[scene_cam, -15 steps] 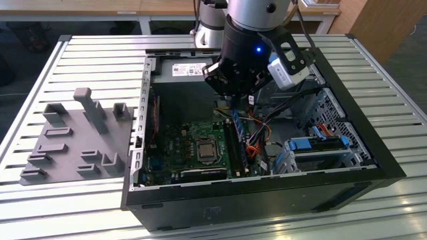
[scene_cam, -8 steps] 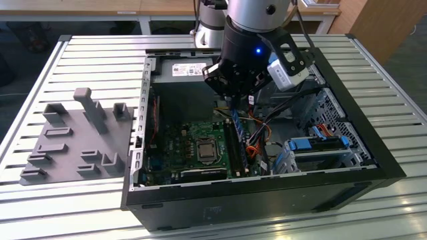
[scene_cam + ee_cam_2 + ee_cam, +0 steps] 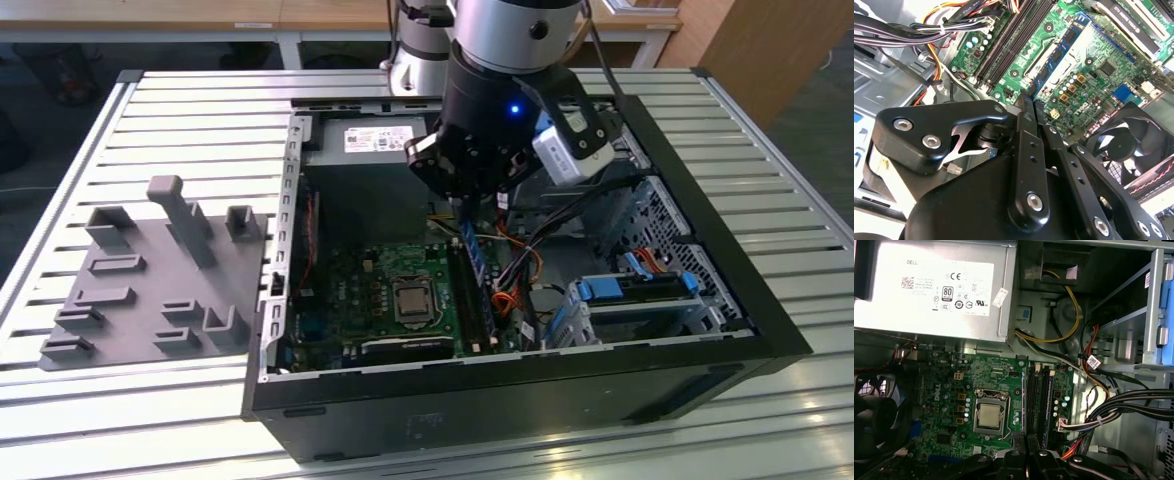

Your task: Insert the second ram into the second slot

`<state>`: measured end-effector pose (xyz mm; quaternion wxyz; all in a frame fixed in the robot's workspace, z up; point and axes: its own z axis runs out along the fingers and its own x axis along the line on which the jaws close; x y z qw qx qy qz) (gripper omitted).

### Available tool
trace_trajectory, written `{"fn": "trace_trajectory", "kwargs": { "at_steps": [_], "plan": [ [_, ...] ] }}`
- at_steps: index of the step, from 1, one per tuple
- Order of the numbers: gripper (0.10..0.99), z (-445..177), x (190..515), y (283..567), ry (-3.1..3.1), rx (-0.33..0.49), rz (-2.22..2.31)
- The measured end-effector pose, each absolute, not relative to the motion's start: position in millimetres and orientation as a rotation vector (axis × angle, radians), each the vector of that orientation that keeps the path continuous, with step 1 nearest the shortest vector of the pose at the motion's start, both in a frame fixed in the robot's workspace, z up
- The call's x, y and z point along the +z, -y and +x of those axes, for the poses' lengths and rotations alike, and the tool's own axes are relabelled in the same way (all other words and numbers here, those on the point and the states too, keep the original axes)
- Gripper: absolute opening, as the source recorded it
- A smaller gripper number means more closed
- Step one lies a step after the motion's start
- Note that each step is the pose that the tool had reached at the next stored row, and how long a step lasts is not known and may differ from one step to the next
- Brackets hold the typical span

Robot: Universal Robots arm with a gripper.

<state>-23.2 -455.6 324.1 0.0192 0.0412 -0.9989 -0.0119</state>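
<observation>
My gripper (image 3: 461,205) hangs inside the open computer case, over the green motherboard (image 3: 347,300). It is shut on the second ram (image 3: 1061,50), a thin blue stick with black chips that points away from the fingers (image 3: 1024,125). In the exterior view the ram (image 3: 469,240) hangs just below the gripper, above the far end of the black slots (image 3: 478,300). In the first wrist view the ram (image 3: 1024,405) shows edge-on as a pale line beside the slots (image 3: 1039,400), on the processor side, with the gripper (image 3: 1026,455) behind it. Which slot it lines up with I cannot tell.
The processor socket (image 3: 990,415) sits beside the slots. A silver power supply (image 3: 934,290) fills the far end of the case. Cable bundles (image 3: 1114,410) and a drive bay with light-blue clips (image 3: 634,290) crowd the other side. A black fan (image 3: 1124,145) is nearby. A grey fixture rack (image 3: 147,280) stands outside the case.
</observation>
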Motion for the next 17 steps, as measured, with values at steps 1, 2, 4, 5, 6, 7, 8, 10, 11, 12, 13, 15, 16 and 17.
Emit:
{"fn": "trace_trajectory", "kwargs": {
  "at_steps": [1, 2, 4, 5, 6, 7, 8, 10, 11, 12, 13, 15, 16, 17],
  "plan": [
    [0.133, -23.3, 323.9, 455.6, 3.100, -0.037, 0.128],
    [0.133, -23.2, 323.2, 455.6, 3.100, -0.036, 0.128],
    [0.133, -23.2, 322.5, 455.7, 3.100, -0.037, 0.128],
    [0.133, -23.2, 322.3, 455.7, 3.100, -0.036, 0.128],
    [0.133, -23.3, 322.1, 455.7, 3.100, -0.036, 0.128],
    [0.133, -23.2, 321.9, 455.7, 3.100, -0.036, 0.128],
    [0.133, -23.3, 321.8, 455.7, 3.100, -0.036, 0.128],
    [0.133, -23.3, 321.3, 455.7, 3.100, -0.036, 0.128],
    [0.133, -23.3, 321.1, 455.7, 3.100, -0.036, 0.128],
    [0.133, -23.3, 320.8, 455.7, 3.100, -0.037, 0.128],
    [0.133, -23.2, 320.6, 455.7, 3.100, -0.036, 0.128],
    [0.133, -23.2, 320.0, 455.7, 3.100, -0.037, 0.128],
    [0.133, -23.3, 319.4, 455.7, 3.100, -0.037, 0.128],
    [0.133, -23.3, 318.8, 455.7, 3.100, -0.037, 0.127]
  ]
}}
